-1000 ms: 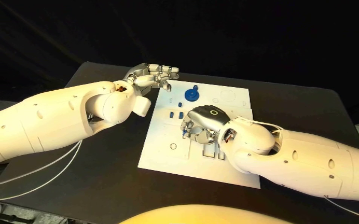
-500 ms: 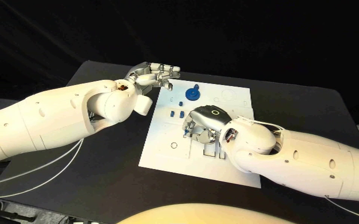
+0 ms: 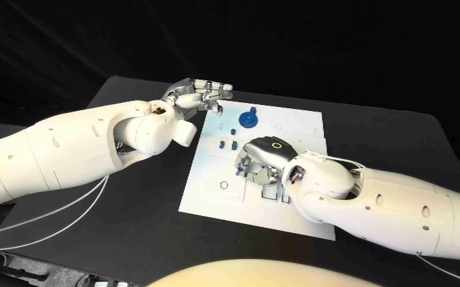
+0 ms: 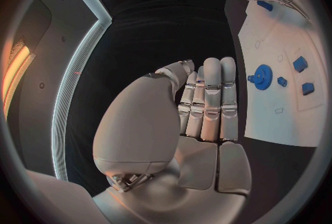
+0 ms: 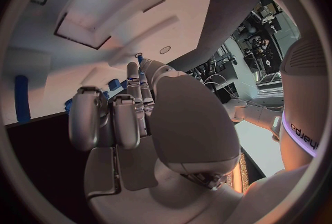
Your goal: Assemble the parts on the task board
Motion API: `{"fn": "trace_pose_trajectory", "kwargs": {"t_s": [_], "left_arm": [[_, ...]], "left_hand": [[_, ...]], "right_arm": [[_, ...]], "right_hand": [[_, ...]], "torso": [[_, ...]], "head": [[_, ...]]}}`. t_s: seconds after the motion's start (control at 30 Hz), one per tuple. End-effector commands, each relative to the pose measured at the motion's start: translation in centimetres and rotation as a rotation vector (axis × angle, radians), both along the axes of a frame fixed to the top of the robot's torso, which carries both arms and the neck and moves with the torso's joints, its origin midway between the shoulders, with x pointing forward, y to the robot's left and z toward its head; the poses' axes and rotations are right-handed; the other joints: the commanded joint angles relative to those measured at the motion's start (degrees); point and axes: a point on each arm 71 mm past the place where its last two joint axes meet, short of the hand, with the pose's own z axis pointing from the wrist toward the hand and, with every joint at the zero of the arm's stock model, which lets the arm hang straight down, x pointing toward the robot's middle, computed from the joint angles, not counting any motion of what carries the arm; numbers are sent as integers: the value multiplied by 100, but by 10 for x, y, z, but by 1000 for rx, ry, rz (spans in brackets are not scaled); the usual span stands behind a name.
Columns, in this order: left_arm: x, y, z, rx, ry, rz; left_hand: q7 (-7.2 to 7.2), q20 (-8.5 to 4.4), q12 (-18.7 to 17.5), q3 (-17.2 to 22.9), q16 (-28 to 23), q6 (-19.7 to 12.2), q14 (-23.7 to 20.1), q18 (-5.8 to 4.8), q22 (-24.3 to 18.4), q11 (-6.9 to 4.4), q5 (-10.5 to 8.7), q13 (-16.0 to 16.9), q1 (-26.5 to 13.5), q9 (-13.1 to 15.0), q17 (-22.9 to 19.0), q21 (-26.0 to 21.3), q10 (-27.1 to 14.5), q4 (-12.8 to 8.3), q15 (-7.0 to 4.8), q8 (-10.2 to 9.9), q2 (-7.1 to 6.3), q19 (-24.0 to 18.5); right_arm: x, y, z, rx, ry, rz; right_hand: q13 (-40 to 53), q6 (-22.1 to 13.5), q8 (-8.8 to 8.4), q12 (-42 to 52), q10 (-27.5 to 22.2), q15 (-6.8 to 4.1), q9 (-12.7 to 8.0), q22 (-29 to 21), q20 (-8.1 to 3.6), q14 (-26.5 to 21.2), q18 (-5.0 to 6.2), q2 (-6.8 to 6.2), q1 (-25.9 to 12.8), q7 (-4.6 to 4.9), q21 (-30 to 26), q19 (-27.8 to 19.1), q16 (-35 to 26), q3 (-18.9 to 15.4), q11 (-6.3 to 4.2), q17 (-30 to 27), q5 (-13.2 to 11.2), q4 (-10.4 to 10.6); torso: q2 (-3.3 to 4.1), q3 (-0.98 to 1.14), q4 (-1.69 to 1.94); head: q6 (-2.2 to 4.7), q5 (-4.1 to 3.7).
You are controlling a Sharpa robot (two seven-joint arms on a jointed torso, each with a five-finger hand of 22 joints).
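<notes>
The flat white rectangular task board [image 3: 216, 187] lies in the middle of the black tabletop [image 3: 383, 127]. At the board's far end stands a round blue toothed gear part [image 3: 246, 121], and just nearer than it lie a few small blue block parts [image 3: 225, 145], all touching the board.

The left hand [image 3: 197, 94] hovers just beyond the board's far left corner, above the tabletop. Its fingers [image 4: 211, 97] are straight and pressed side by side, thumb apart, and nothing is in it. From its wrist the gear [image 4: 263, 76] and blocks [image 4: 300, 63] show well clear of that hand.

The right hand [image 3: 260, 157] is over the board's middle, palm down, fingers curled toward the surface just nearer than the blocks. Its own back and the thick white right forearm [image 3: 383, 204] cover the near right part of the board, but the thumb and index fingertips still show at the hand's left edge. In the wrist view the fingers [image 5: 131, 102] bend in together near a blue piece, but I cannot tell whether they hold anything.
</notes>
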Motion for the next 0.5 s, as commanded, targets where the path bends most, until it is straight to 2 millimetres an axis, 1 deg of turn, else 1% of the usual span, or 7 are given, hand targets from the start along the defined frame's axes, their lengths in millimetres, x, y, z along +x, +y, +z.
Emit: {"fn": "trace_pose_trajectory", "kwargs": {"t_s": [0.03, 0.5], "left_arm": [[0, -3, 1, -9, -3, -19], [-1, -4, 1, -10, -1, -24]], "left_hand": [[32, -13, 39, -5, -26, -27, -28, 75, -10, -13, 38, 3, 49, -5, -10, -21, -41, -27, -1, -24, -5, 12], [32, -13, 39, -5, -26, -27, -28, 75, -10, -13, 38, 3, 49, -5, -10, -21, -41, -27, -1, -24, -5, 12]], "right_arm": [[-1, 1, -1, -10, 5, 15], [1, 3, -4, -17, 6, 8]], "right_hand": [[-8, 29, 21, -40, 36, -45, 5, 927, -4, 339, -118, 15, -63, -7, 18, 48, 23, 27, 4, 167, 25, 0], [-8, 28, 20, -42, 37, -45, 6, 925, -4, 338, -117, 15, -65, -7, 13, 46, 22, 29, 3, 164, 31, -7]], "torso": [[-5, -1, -3], [-4, -3, -2]], "head": [[-13, 10], [-3, 16]]}}
